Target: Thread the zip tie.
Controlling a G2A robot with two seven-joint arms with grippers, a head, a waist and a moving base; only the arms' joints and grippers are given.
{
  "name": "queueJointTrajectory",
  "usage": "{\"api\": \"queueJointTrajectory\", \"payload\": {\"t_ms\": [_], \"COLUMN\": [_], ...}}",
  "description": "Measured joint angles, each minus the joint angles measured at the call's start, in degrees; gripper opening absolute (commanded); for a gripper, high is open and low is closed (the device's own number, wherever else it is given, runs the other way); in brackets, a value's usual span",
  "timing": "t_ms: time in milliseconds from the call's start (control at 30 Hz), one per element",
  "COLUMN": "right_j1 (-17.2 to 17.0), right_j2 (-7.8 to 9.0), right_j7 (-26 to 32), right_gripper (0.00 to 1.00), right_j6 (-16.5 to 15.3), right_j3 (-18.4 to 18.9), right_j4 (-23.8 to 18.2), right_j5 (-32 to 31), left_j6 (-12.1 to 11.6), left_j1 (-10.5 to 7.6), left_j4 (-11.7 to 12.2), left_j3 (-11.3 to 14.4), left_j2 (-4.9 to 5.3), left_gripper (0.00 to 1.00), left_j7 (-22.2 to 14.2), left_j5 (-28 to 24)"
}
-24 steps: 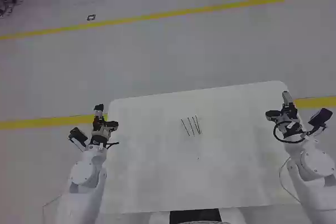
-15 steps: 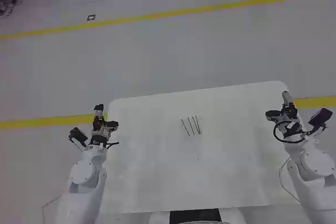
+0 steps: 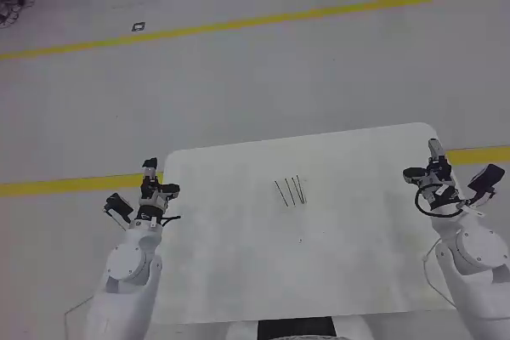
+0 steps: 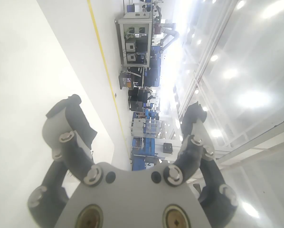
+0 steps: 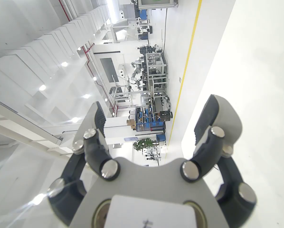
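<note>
On the white surface (image 3: 238, 280) mid-frame, thin close-laid zip ties (image 3: 291, 190) could be scattered by the open left pincer (image 4: 132, 106) or open right pincer (image 5: 155, 107).

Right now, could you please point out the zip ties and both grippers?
zip ties (image 3: 290, 192): top view, middle of group
left gripper (image 4: 133, 106): left wrist view, between fingertips
right gripper (image 5: 155, 106): right wrist view, between fingertips

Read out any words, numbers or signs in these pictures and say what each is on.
White label on the right arm's wrist: dark mark, cut off at the edge, unreadable.
Small dark square marker on the grey floor: too small to read.
No other legible text.
</note>
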Motion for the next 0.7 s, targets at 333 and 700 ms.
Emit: {"api": "queueJointTrajectory", "payload": {"t_ms": [333,700], "right_j1": [0.0,0.0], "right_j2": [0.0,0.0], "right_j7": [0.0,0.0], "right_gripper": [1.0,1.0], "right_j6": [0.0,0.0], "right_j3": [0.0,0.0], "right_j4": [0.0,0.0], "right_j5": [0.0,0.0], "left_j6": [9.3,9.15], "left_j1": [-2.01,-1.99], "left_j4": [-2.99,-2.98], "left_j3": [5.92,5.85], "left_j2": [0.33,0.33], "left_gripper": [1.0,1.0], "left_j7": [-9.52,-9.4], "left_j5": [8.59,8.52]}}
